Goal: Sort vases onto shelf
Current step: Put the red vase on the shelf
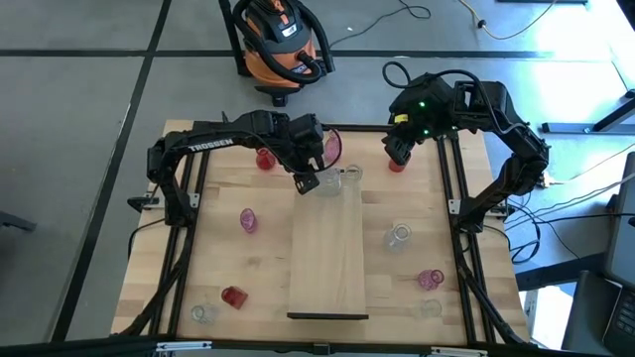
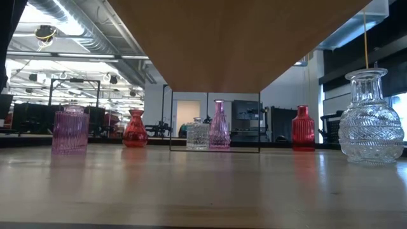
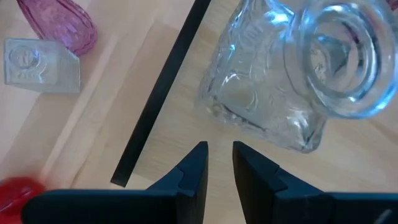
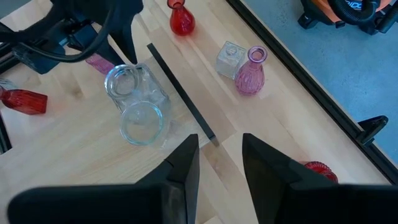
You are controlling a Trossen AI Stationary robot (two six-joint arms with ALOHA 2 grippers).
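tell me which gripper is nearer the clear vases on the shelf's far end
Left. The left gripper hangs right beside the clear vases on the shelf; the right gripper sits farther off, past the shelf's corner.

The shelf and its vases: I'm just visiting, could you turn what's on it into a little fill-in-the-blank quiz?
1. Both vases standing on the shelf are made of ___ glass.
2. The left hand, close to them, is holding ___.
3. The vacuum cleaner on the floor beyond the table is black and ___.
Missing words: clear; nothing; orange.
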